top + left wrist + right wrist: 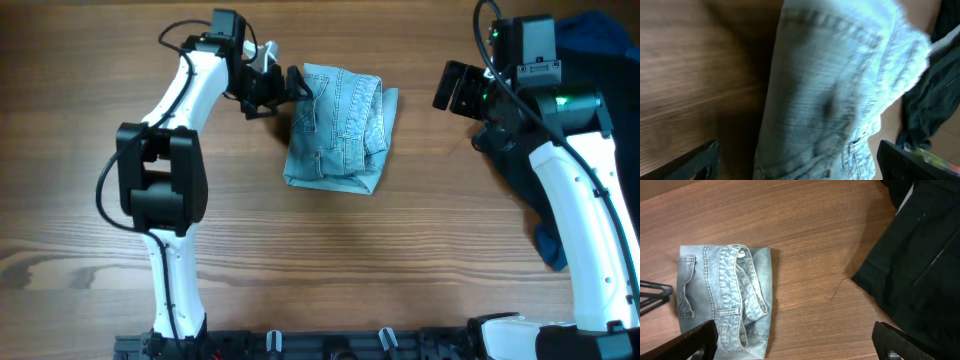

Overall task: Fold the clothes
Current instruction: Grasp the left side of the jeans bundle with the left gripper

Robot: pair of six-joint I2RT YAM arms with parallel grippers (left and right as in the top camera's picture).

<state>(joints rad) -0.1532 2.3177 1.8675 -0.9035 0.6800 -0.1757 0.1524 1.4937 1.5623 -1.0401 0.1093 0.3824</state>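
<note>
Step in hand, as I judge it: the last fold is made. The clothes [340,128] lie bundled at upper centre of the worktop [330,260], faded blue, waistband uppermost, edges uneven. Your left tool [290,92] gapes empty at their left edge. Your right tool [455,88], upper right, is wide open and empty. Next, lift the left tool clear without snagging.

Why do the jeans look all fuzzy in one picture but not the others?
Left wrist view: the denim garment fills the middle of the frame and looks smeared and soft; overhead view: it is sharp, stitching clear; right wrist view: sharp too, the wood grain of the table crisp.
</note>
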